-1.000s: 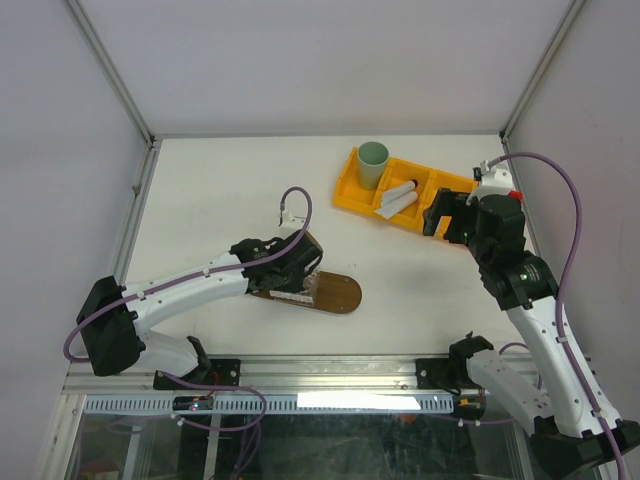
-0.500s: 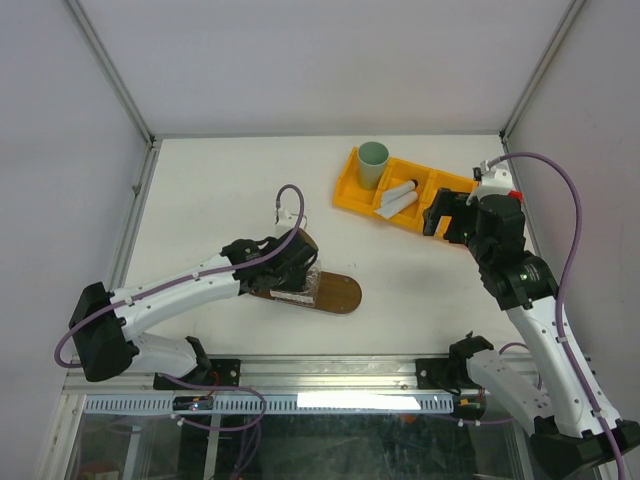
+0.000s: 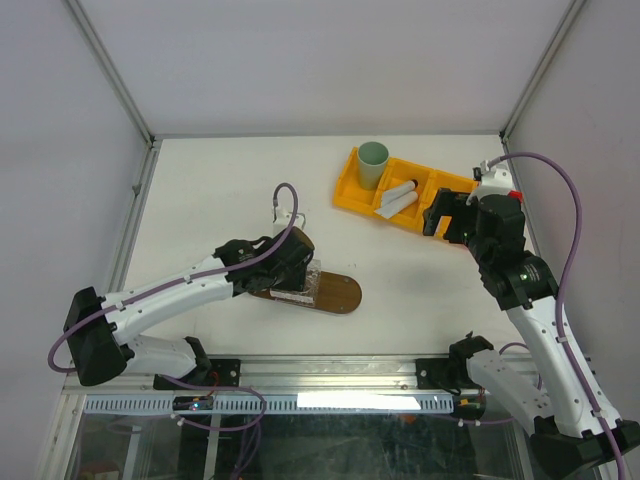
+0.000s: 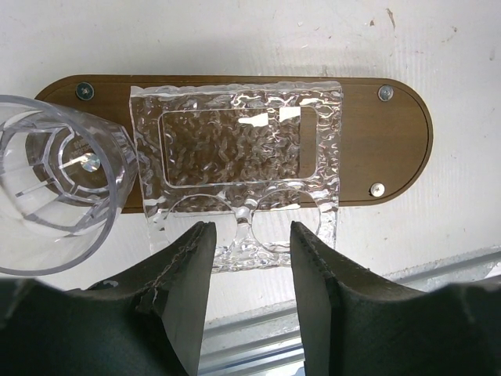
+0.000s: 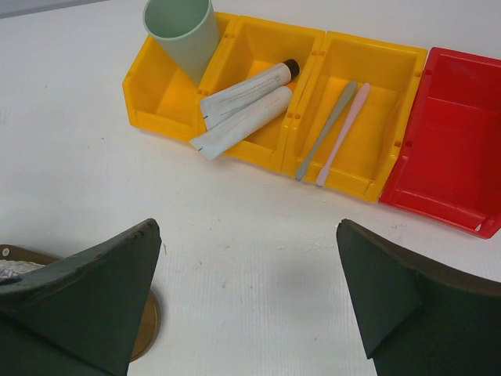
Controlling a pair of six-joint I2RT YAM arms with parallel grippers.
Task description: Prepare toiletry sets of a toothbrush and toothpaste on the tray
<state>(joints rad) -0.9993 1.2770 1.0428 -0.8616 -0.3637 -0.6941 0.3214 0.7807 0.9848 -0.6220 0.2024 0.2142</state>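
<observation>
The dark brown oval tray lies on the white table, near the front edge in the top view. A clear textured holder and a clear glass stand on it. My left gripper is open and empty, hovering over the tray's near edge. Two white tubes, a grey brush and a pink brush lie in the yellow bin. My right gripper is wide open and empty, above bare table in front of the bin.
A mint-green cup stands in the bin's left compartment. A red bin adjoins the yellow one on the right. The tray's rounded end shows at the right wrist view's lower left. A metal rail runs along the table's near edge.
My left gripper has risen slightly over the tray, and the left arm's elbow has swung left. The right arm has not moved.
</observation>
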